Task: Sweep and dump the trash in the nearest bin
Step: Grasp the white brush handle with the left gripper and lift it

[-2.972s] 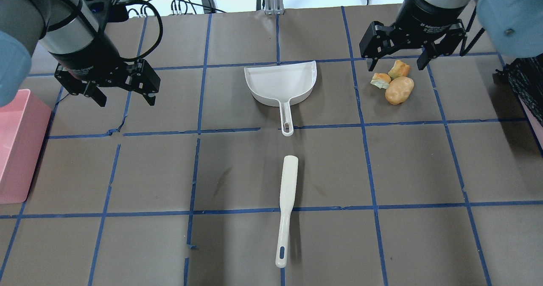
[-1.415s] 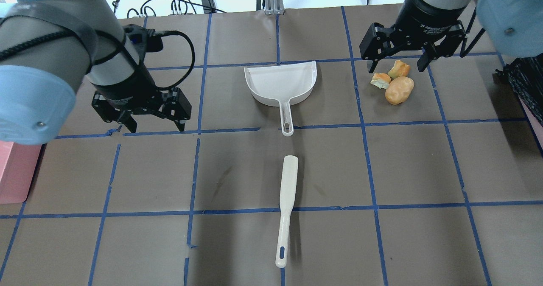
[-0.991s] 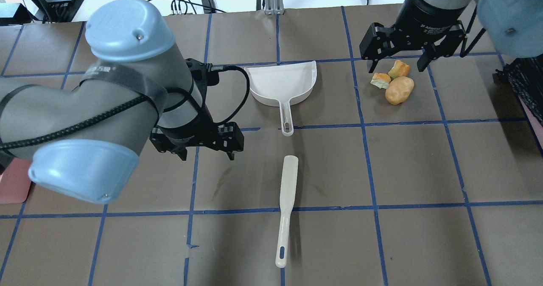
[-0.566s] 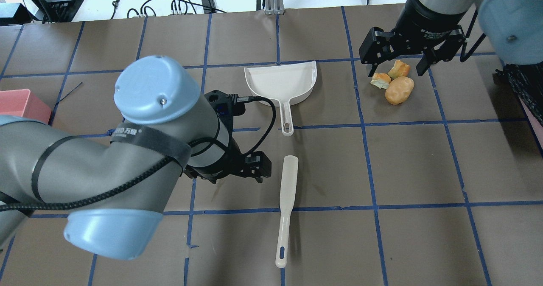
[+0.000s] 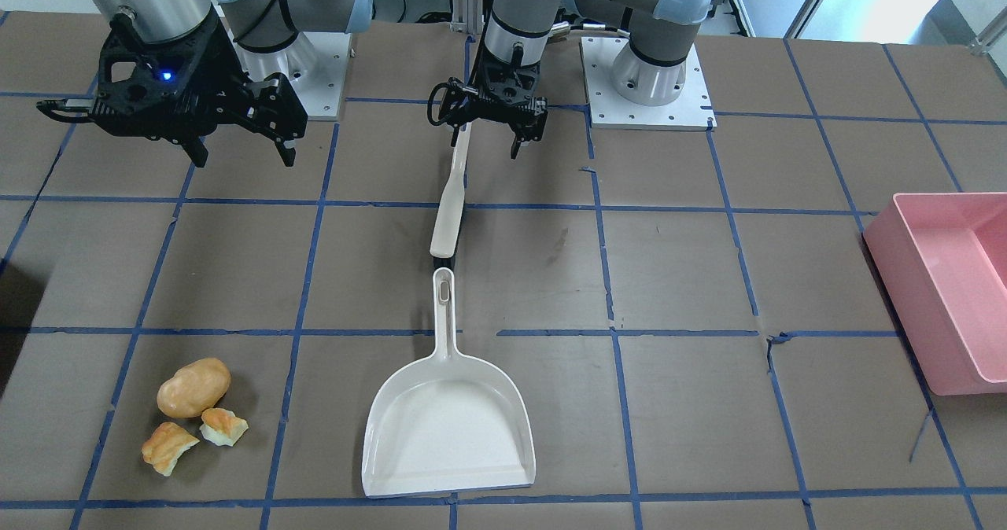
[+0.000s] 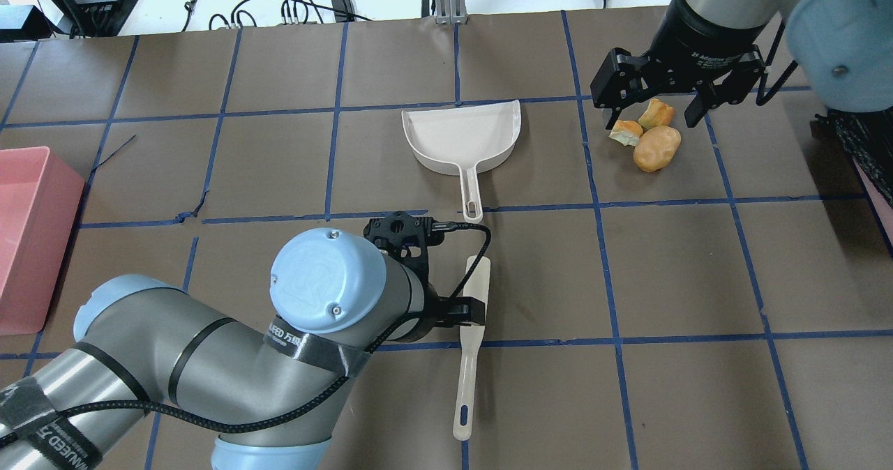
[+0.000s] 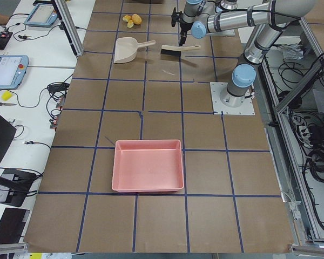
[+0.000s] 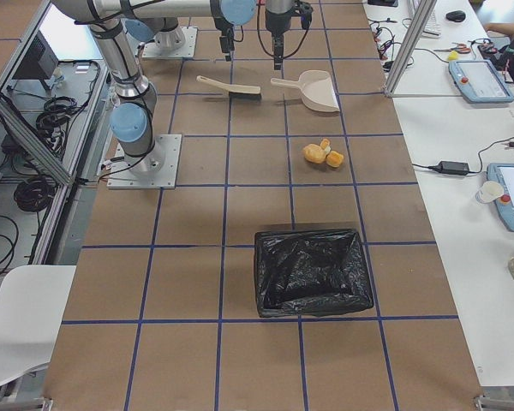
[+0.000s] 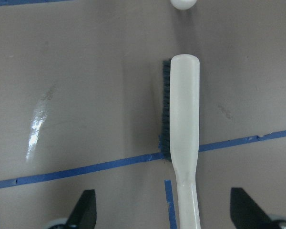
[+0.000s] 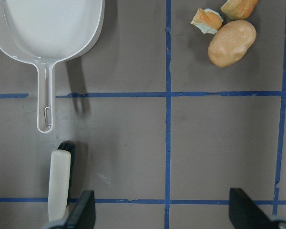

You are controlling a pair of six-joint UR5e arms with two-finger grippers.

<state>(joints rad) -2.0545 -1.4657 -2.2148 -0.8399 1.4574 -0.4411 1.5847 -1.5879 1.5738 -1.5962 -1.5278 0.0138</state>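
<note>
Wide jaws astride the brush (image 9: 183, 119), our left gripper (image 9: 164, 212) lines up a grasp; our right gripper (image 5: 241, 151), upper left, hangs equally wide.

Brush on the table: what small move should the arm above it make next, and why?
Probably lower the left gripper straight down. It hangs open above the brush, with its fingers either side of the handle in the wrist view, and nothing is gripped yet.
</note>
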